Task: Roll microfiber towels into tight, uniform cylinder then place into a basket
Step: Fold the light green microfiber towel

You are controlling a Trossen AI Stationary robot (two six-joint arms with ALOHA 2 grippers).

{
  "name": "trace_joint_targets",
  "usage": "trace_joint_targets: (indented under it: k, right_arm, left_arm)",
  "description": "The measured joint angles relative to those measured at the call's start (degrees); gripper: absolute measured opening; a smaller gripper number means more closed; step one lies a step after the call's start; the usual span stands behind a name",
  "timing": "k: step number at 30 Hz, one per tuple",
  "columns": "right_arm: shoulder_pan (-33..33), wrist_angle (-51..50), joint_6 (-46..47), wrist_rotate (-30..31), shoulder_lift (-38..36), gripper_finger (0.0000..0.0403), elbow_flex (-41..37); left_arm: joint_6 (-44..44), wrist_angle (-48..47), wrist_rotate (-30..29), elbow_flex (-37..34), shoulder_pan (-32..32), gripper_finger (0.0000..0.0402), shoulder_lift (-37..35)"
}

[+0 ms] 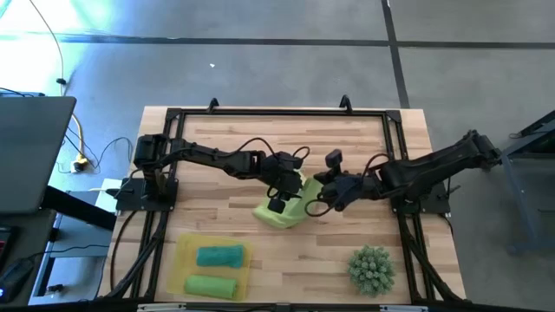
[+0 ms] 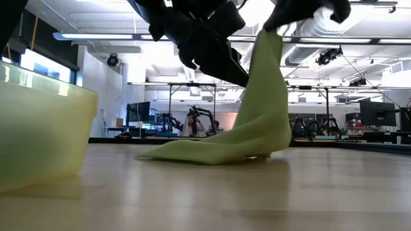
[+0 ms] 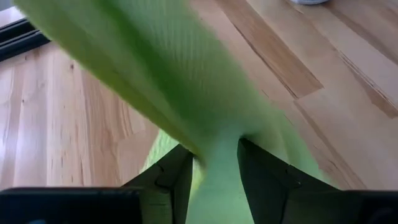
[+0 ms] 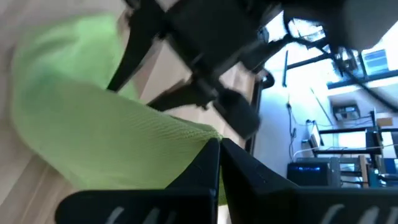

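Note:
A lime-green microfiber towel (image 1: 284, 211) stands half lifted at the table's middle. Its upper end hangs from my right gripper (image 4: 219, 146), which is shut on it and comes in from the table's right. Its lower part (image 2: 205, 153) lies folded on the wood. My left gripper (image 3: 214, 149) reaches in from the left and is part open at the same towel, not yet closed on it. The yellow basket (image 1: 184, 260) sits at the near left, with a teal roll (image 1: 219, 256) and a green roll (image 1: 211, 284) lying in it. My left gripper has its two fingers apart at the hanging towel, not yet pinching it. The fingers slant down from the table's left. Beyond them the cloth fans out wide. My right gripper pinches the towel's raised edge (image 4: 200, 134) between its fingertips, slanting down from the table's right. The cloth hangs below it as a sloping sheet (image 2: 270, 96), with its lower part resting on the table.
A spiky green ball-shaped plant (image 1: 373, 269) stands at the near right. A black frame (image 1: 260, 113) runs around the tabletop. Bare wood lies between the towel and the basket, and along the far side.

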Motion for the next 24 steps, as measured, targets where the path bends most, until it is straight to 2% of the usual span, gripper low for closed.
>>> trace_joint_targets:
  k: [4, 11, 16, 24]
  right_arm:
    - [0.9, -2.2, -0.1, 0.1, 0.0, 0.0, 4.0]
    - [3.3, -4.6, 0.0, 0.7, 0.0, 0.0, 7.8]
    - [4.6, -4.6, 0.0, 3.3, 0.0, 0.0, 9.1]
    - [6.3, -4.3, 0.0, 4.4, 0.0, 0.0, 10.8]
  left_arm:
    - [0.0, 0.0, -0.6, 0.0, -0.2, 0.0117, 0.0]
    - [-1.5, 0.0, -8.7, 0.0, -1.0, 0.0117, 0.0]
    - [-3.8, -0.1, -9.4, -0.2, -1.3, 0.0117, 0.0]
    - [-6.2, 0.2, -11.3, -0.3, -1.2, 0.0117, 0.0]
